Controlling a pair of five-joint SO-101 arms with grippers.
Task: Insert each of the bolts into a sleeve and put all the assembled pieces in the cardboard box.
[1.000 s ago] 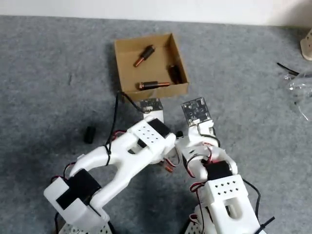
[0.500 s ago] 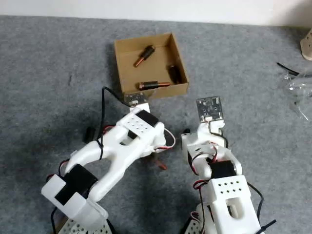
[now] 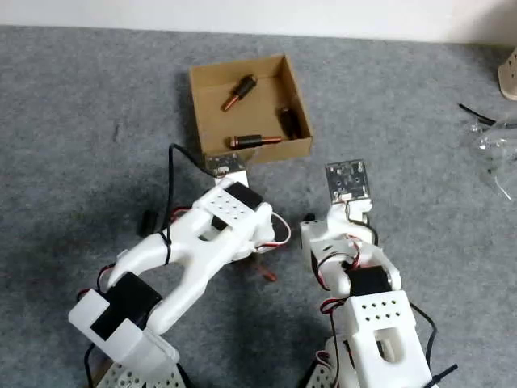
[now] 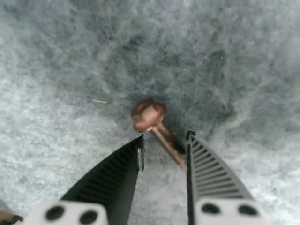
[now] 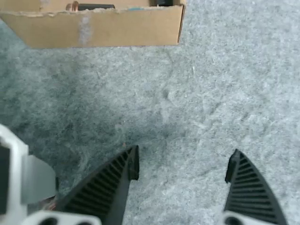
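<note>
Overhead, the cardboard box [image 3: 207,115] sits at the far middle of the grey carpet [image 3: 81,121], with three dark, copper-tipped assembled pieces [image 3: 257,141] lying inside it. The left arm [image 3: 202,242] stretches from the near left towards the middle. A copper bolt [image 3: 266,273] pokes out from under its wrist, on the carpet near the box. A loose black sleeve [image 3: 148,221] rests on the carpet just left of that arm. The right arm [image 3: 355,275] stands to the right, its wrist pointing at the box's near right corner. Clear plastic bits [image 3: 494,141] lie at the far right edge.

From the left wrist, the left gripper [image 4: 164,143] is down at the carpet with its jaws parted. The bolt's shaft runs between them, touching one finger [image 4: 206,168] and apart from the other, while its hex head sticks out past the tips.

From the right wrist, the right gripper [image 5: 183,164] hangs over bare carpet with its jaws spread wide and nothing in them. The box's near wall is ahead.
</note>
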